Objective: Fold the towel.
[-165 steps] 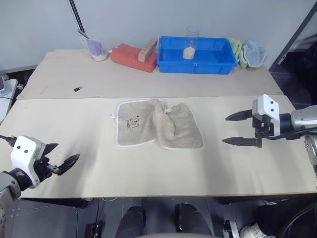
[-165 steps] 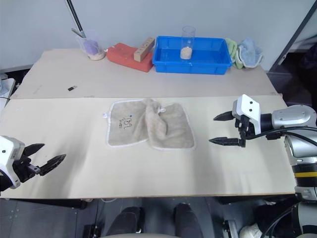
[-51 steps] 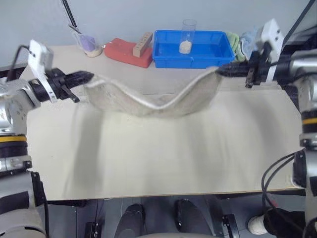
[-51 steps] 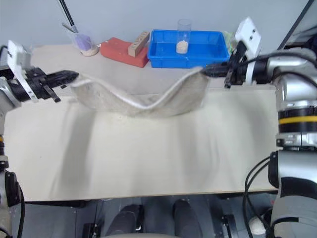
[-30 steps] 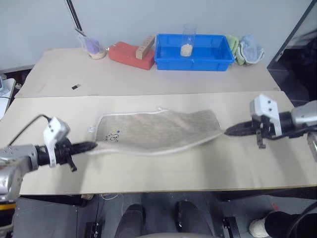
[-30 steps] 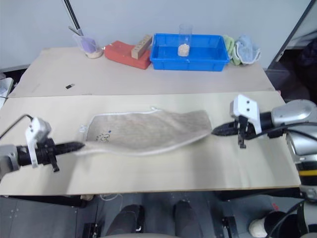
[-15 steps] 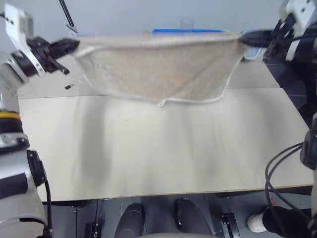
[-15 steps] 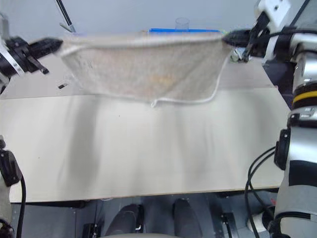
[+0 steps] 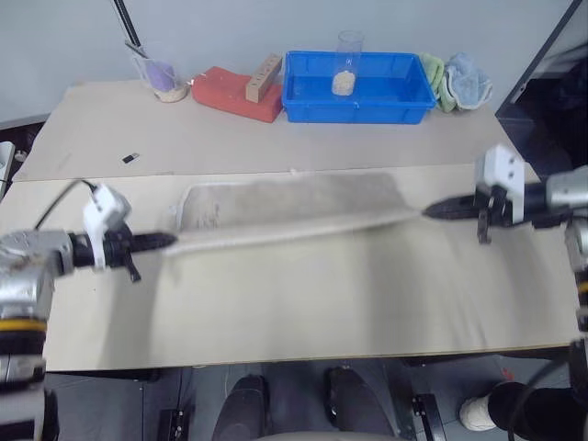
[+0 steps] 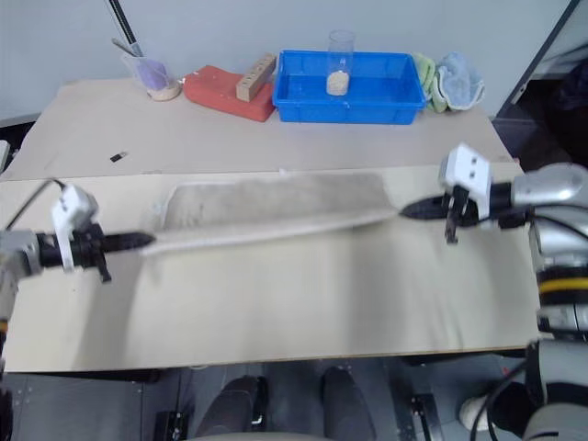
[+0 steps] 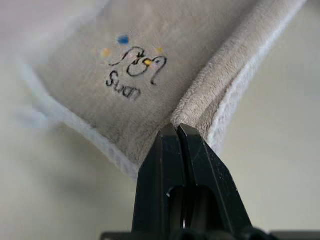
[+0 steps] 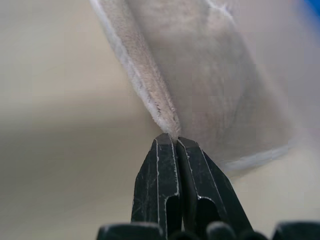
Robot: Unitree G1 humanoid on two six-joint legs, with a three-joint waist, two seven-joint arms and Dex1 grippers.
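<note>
Your desk [image 9: 303,322] is bare in front, so there's room to lay and fold. The towel [image 9: 294,204] is stretched between both arms across the middle of the desk, near edge pulled taut in a line, far portion lying flat on the surface; the printed logo [image 11: 132,70] sits toward the left end. Step in hand, as I read it: spreading it flat, the fold itself not yet made. Left pincer [image 9: 163,242] is clamped tight on the towel's near-left corner, jaws fully together on the cloth in the left wrist view. Right pincer [image 9: 435,210] is likewise pinched closed on the near-right corner, hem caught right at the tips. Next move calls for lowering both corners together until the near edge rests on the desk, keeping tension even so no wrinkle forms, then carrying the held edge over to the far edge for the first fold. Watch that the far part doesn't drag or bunch as you move. The blue bin [image 9: 358,87] at the back stands well apart.
</note>
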